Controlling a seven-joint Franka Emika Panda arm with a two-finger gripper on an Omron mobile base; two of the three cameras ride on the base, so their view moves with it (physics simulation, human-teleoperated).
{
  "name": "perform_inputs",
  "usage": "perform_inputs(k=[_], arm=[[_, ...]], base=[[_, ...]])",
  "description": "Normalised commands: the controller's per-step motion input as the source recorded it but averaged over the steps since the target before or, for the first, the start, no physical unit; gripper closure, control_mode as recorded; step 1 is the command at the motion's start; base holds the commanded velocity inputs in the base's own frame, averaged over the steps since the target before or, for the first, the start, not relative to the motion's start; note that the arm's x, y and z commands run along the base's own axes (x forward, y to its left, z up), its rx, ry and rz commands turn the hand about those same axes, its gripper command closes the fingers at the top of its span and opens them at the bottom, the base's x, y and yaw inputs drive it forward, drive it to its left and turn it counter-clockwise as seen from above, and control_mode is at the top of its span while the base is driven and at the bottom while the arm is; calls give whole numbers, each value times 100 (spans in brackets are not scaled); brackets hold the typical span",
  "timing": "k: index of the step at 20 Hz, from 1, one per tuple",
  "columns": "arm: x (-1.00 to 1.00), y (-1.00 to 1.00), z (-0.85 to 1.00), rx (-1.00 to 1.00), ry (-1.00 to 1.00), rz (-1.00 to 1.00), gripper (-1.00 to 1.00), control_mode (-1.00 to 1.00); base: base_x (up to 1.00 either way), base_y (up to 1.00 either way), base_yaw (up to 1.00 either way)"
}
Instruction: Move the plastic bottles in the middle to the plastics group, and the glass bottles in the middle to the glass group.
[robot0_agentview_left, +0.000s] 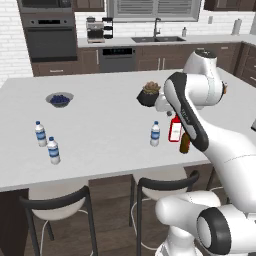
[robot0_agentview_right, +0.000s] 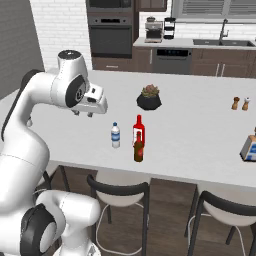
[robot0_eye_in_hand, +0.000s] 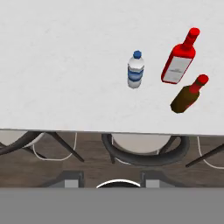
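My gripper (robot0_agentview_right: 82, 114) hangs above the counter (robot0_agentview_left: 100, 125) edge, holding nothing; I cannot tell how wide the jaws stand. From my hand I look down on the middle water bottle (robot0_eye_in_hand: 135, 70), the red bottle (robot0_eye_in_hand: 178, 63) and the dark brown bottle (robot0_eye_in_hand: 187, 95), all upright. The left base view adds the 2 plastics group bottles (robot0_agentview_left: 46, 142) far left. The right base view adds the 2 tiny brown shakers (robot0_agentview_right: 240, 103) far right.
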Motion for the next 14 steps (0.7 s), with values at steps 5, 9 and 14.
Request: perform_inputs(k=[5,9,14], arm=[[0,18,-7,0,0,-7,-100,-100],[9,0,-41,-4,2,-8,-100,-100],[-8,37,-80,-2,0,-19,-100,-100]], base=[[0,0,0],[0,0,0],[0,0,0]])
